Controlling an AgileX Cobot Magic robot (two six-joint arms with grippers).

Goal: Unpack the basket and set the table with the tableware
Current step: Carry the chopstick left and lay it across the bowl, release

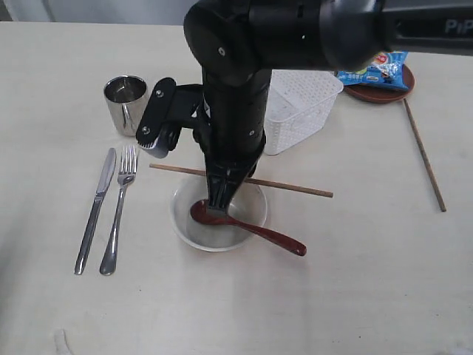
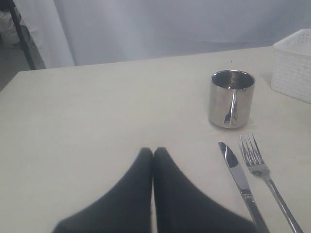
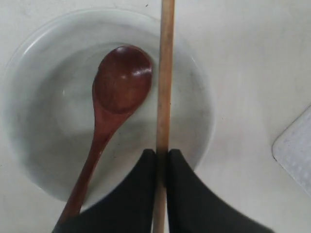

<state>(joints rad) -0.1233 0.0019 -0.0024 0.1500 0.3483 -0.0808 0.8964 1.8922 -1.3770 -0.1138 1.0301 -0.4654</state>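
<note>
My right gripper [image 1: 216,209] [image 3: 162,153] is shut on a wooden chopstick [image 1: 295,188] [image 3: 165,73], held level above the pale bowl [image 1: 181,222] [image 3: 43,121]. A reddish-brown spoon [image 1: 251,229] [image 3: 121,80] lies in the bowl with its handle over the rim. The second chopstick [image 1: 425,157] lies on the table [image 1: 355,281] at the right. Left of the bowl are the knife [image 1: 94,211] [image 2: 238,177], fork [image 1: 118,214] [image 2: 262,170] and steel cup [image 1: 124,103] [image 2: 232,99]. The white basket [image 1: 303,103] [image 2: 294,63] stands behind the arm. My left gripper [image 2: 153,150] is shut and holds nothing; the exterior view does not show it.
A small brown plate [image 1: 377,95] at the back right carries a blue snack bag [image 1: 377,72]. The right arm's black body hides part of the basket and the middle of the held chopstick in the exterior view.
</note>
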